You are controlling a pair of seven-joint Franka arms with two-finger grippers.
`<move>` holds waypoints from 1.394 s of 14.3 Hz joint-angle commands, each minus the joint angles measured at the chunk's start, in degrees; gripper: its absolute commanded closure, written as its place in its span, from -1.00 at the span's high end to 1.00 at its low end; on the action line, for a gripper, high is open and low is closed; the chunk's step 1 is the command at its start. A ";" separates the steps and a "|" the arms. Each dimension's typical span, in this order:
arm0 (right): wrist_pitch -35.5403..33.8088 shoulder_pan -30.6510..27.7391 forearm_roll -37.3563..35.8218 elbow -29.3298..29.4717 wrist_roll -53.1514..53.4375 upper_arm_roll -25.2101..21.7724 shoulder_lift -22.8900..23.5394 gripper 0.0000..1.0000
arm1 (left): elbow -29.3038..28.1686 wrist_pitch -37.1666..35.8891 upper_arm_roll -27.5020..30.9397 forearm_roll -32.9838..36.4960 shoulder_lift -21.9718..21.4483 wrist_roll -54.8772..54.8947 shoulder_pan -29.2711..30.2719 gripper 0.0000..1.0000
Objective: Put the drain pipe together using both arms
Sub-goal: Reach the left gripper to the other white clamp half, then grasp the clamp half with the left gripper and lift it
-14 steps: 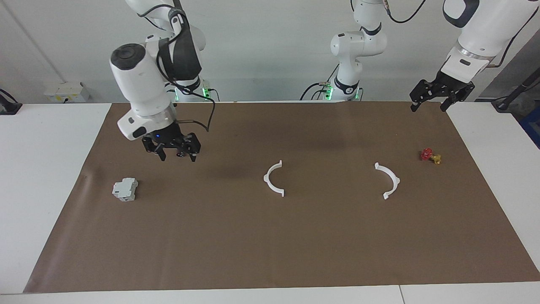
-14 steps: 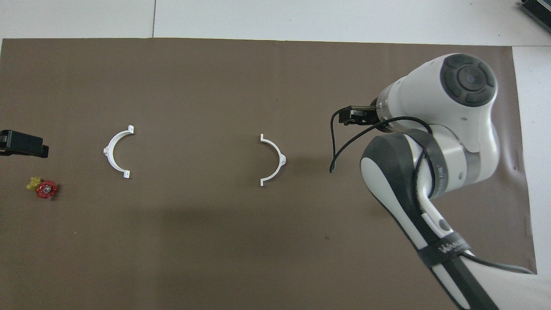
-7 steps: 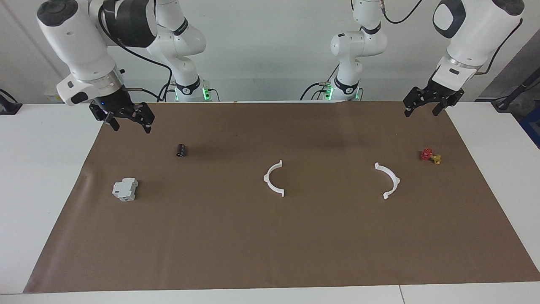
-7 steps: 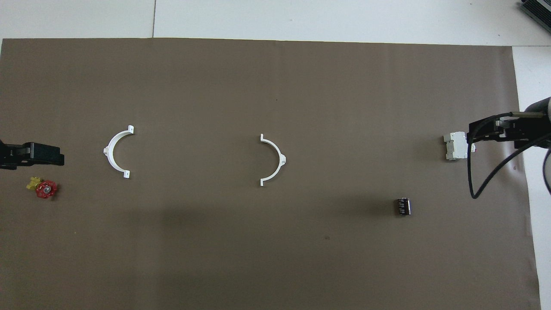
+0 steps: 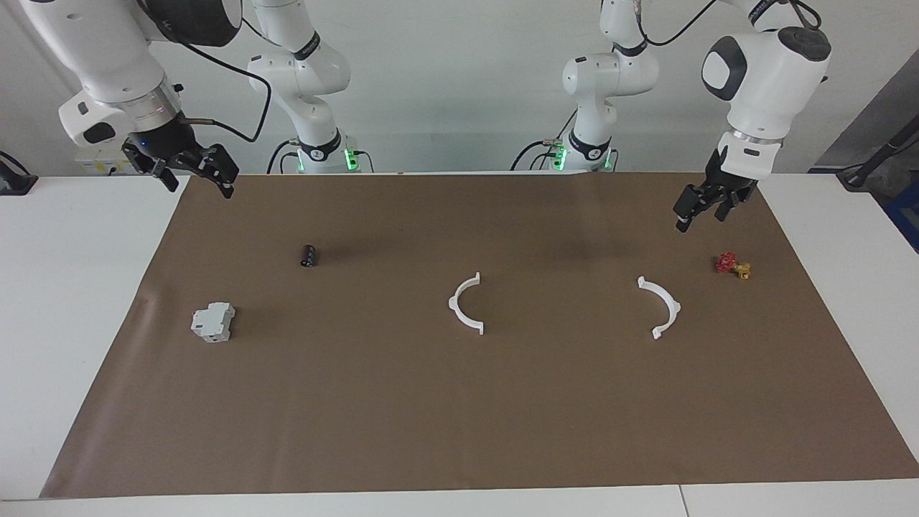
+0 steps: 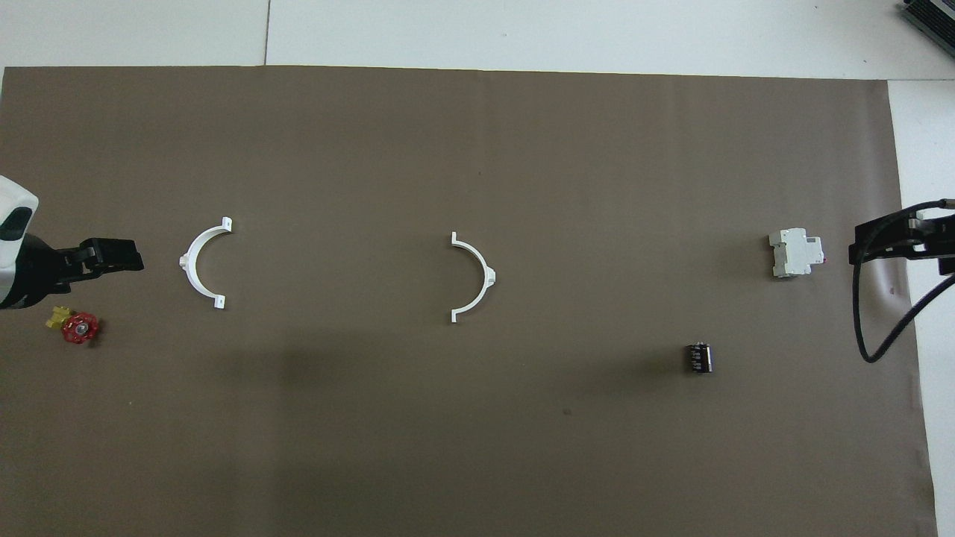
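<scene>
The drain pipe lies as two separate white half-rings flat on the brown mat. One half-ring (image 5: 454,301) (image 6: 486,274) is near the mat's middle. The other half-ring (image 5: 675,309) (image 6: 186,265) lies toward the left arm's end, and their open sides face each other. My left gripper (image 5: 695,215) (image 6: 130,257) hangs open and empty over the mat, between that half-ring and a red valve. My right gripper (image 5: 201,188) (image 6: 858,250) is open and empty, raised over the mat's edge at the right arm's end.
A red and yellow valve (image 5: 731,264) (image 6: 78,328) lies toward the left arm's end. A grey-white boxy block (image 5: 213,322) (image 6: 794,253) and a small black cylinder (image 5: 309,255) (image 6: 699,357) lie toward the right arm's end. White table surrounds the brown mat (image 5: 459,416).
The right arm has swung up and away from over the black cylinder to the mat's edge, leaving the cylinder on the mat. The left gripper has turned and come lower toward the nearby half-ring.
</scene>
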 commanded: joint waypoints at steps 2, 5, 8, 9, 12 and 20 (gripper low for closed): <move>-0.42 -0.99 -0.49 -0.70 -1.15 0.98 -0.93 1.00 | -4.54 5.93 0.30 1.10 1.01 -0.96 -1.25 1.00; -0.69 -1.00 -0.58 -0.78 -2.55 1.07 -0.93 1.00 | -5.78 9.46 0.39 1.10 4.52 -1.22 -0.98 1.00; -0.86 -1.00 -0.75 -0.61 -2.90 0.98 -1.01 1.00 | -6.92 10.60 0.47 1.10 5.14 -0.96 -0.46 1.00; -0.86 -1.08 -0.84 -0.70 -3.16 0.98 -1.01 1.00 | -7.79 13.04 0.47 1.10 6.10 -1.04 -0.54 1.00; -0.60 -1.00 -1.02 -1.31 -3.69 0.98 -1.36 1.00 | -10.17 18.69 0.47 1.10 7.16 -1.22 -0.55 1.00; -0.60 -1.26 -0.84 -2.10 -4.93 0.90 -1.81 1.00 | -10.79 22.46 0.47 1.01 10.59 -1.84 1.30 1.00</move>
